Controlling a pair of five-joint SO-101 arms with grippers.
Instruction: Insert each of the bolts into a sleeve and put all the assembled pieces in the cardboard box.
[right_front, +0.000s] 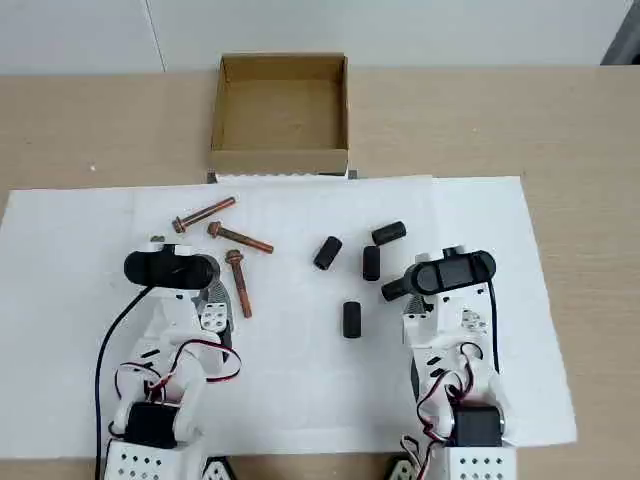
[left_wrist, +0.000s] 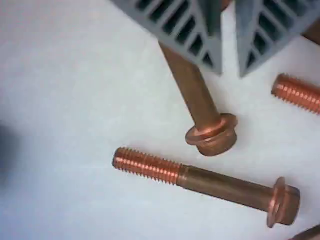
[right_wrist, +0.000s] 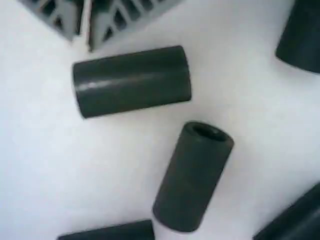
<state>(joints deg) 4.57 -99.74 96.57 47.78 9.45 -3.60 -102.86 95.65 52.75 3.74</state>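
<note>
On the desk (right_front: 80, 120), the left fingers (left_wrist: 185, 25) are seen clenched and empty over a bolt (left_wrist: 197, 100); the right fingers (right_wrist: 120, 12) are likewise clenched, beside a sleeve (right_wrist: 131, 81).

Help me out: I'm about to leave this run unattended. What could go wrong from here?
1. The left gripper sits over one bolt whose head lies close to a second bolt; a grasp may well drag or knock that neighbour.
2. One sleeve beside the right gripper lies on its side on the white paper; if nudged, it could roll, perhaps into the next sleeve.
</note>
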